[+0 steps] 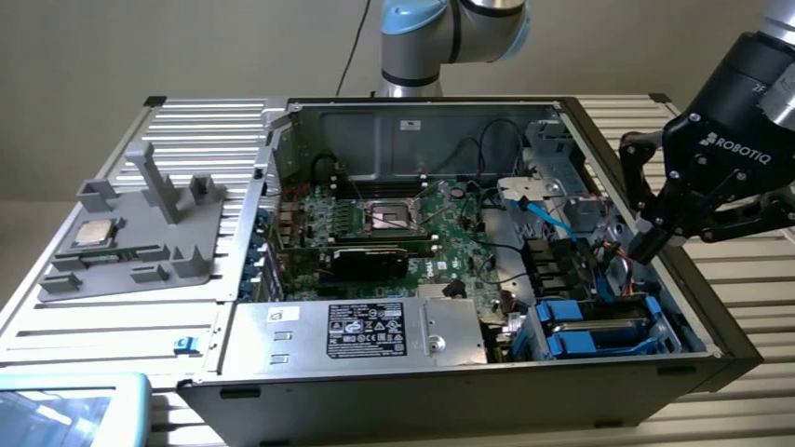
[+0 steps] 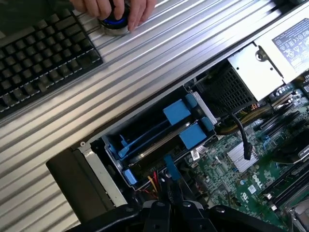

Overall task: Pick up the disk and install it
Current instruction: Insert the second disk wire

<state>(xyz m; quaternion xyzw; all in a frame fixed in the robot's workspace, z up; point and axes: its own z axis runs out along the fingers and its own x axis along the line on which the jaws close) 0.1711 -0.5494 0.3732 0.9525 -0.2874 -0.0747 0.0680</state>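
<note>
The disk (image 1: 599, 328), silver-grey inside its blue carrier frame, lies in the drive bay at the front corner of the open computer case (image 1: 448, 372) on the exterior view's right. The wrist view shows the disk's blue frame (image 2: 179, 112) seated in that bay. My gripper (image 1: 649, 244) hangs just above the case's right wall, a little behind the bay, its black fingers (image 2: 170, 207) shut together with nothing between them. It is apart from the disk.
Inside the case are the green motherboard (image 1: 385, 219), cables and a large silver box (image 1: 360, 331) with a label. A grey fixture (image 1: 137, 237) holding a small square chip (image 1: 97, 233) sits on the exterior view's left. A keyboard (image 2: 43, 53) and a person's hands are on the near side of the case, out of the exterior view.
</note>
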